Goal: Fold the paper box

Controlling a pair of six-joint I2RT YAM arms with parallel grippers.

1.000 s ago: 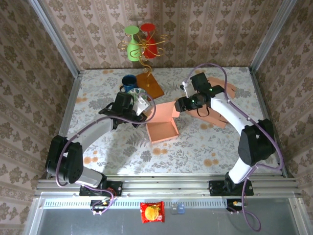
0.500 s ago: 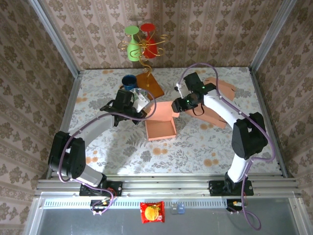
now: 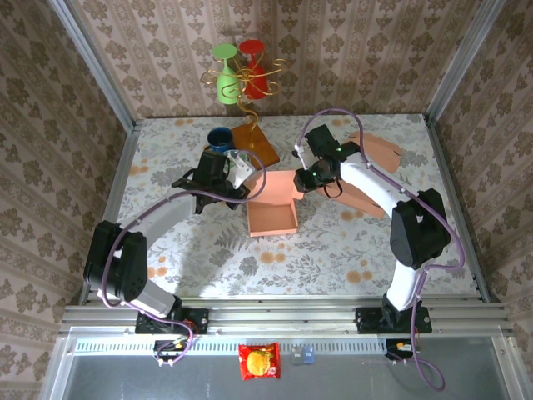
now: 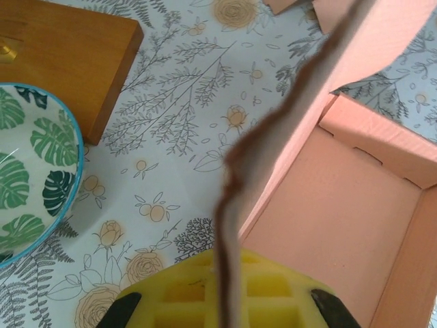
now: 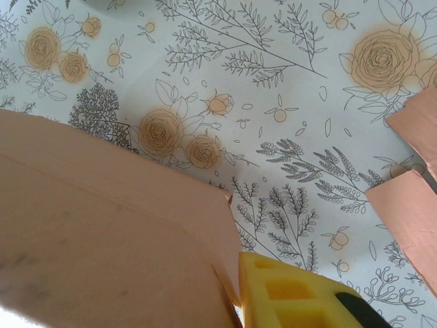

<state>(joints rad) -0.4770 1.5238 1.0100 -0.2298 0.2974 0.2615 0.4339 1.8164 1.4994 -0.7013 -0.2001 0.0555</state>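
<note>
Top external view puts the paper box [image 3: 273,218] at the middle of the table [image 3: 333,242], its open tray facing up and its lid [image 3: 281,185] raised along the far side. The two arms reach in from either side so that the lid stands between them. The left gripper [image 3: 240,187] meets the lid's left edge and the right gripper [image 3: 303,178] its right edge, which looks meant to steady the panel from both ends while it is swung over the tray. From the left wrist, the lid shows edge-on as a thin wavy line running down onto the yellow finger [image 4: 177,304], with the tray's inside and a folded side flap [image 4: 382,140] just to the right. Whether that gripper is pinching the card or only resting against it I cannot tell. From the right wrist, a yellow finger [image 5: 293,294] sits just beside the lid's corner, and its grip is likewise unclear. A leaf-patterned bowl [image 4: 31,171] and a wooden base [image 4: 65,61] lie near the left gripper, so that side has little room. Loose card pieces [image 3: 379,154] lie behind the right arm. My judgement is that the closing fold is underway, not finished.
</note>
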